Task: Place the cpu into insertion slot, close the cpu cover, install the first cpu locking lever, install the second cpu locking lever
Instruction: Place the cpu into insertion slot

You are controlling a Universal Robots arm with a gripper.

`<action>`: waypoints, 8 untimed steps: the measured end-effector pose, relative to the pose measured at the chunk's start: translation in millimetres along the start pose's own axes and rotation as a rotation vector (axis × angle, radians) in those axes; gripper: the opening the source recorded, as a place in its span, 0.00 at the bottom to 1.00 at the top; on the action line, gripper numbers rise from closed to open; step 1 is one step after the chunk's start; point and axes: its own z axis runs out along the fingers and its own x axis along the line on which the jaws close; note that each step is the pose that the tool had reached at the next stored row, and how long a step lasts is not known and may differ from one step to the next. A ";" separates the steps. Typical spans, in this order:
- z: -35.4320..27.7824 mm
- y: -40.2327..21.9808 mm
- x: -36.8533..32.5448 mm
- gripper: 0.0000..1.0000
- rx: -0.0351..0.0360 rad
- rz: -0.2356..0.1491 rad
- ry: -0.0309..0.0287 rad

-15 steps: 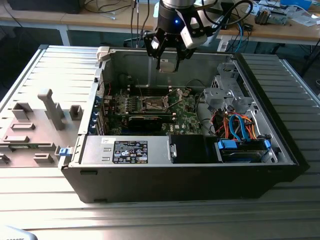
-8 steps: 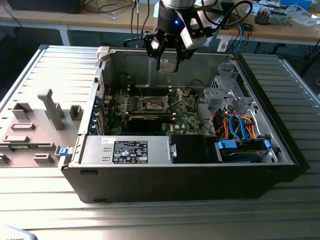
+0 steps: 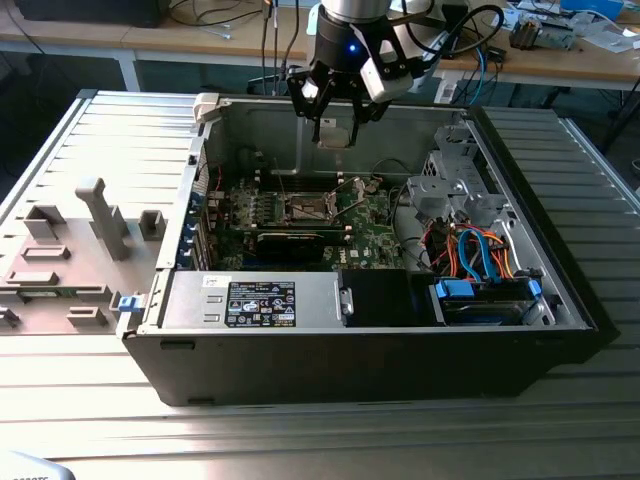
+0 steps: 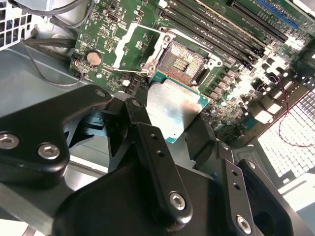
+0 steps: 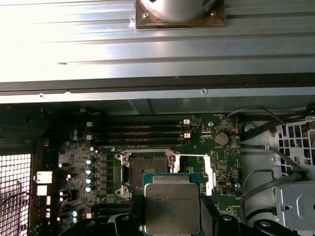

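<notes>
Table: a ribbed grey metal table (image 3: 590, 150) carries everything, reaching well out on all sides of the slot named below.
Case: an open black computer case (image 3: 350, 370) lies on its side on the table, its walls enclosing the slot.
Board: a green circuit board (image 3: 372, 238) lines the case floor and surrounds the slot on every side.
Pincer: the black two-fingered gripper (image 3: 334, 128) hangs over the case in the exterior view, well above the slot. It is clenched on the cpu, one finger (image 4: 140, 115) against each of two opposite edges.
Memory: long black memory sticks (image 5: 138, 133) lie in parallel rows near one side of the slot.
Cover: the cpu cover (image 4: 127, 46), a thin silvery-grey metal frame, is swung open just beside the slot, leaving it uncovered.
Slot: the insertion slot (image 5: 145, 173), a small dark square recess with a silvery rim, lies bare, its contact field exposed in both wrist views.
Chip: the cpu (image 5: 172, 209), a small flat square plate with a dull metallic face and a green edge, sits between the fingers, held clear of the slot and not touching it.
</notes>
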 end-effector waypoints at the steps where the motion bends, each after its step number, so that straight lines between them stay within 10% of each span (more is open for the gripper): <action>1: 0.2 0.0 0.0 0.54 0.0000 0.000 0.0000; 8: 1.7 -0.1 0.0 0.54 0.0001 0.000 0.0000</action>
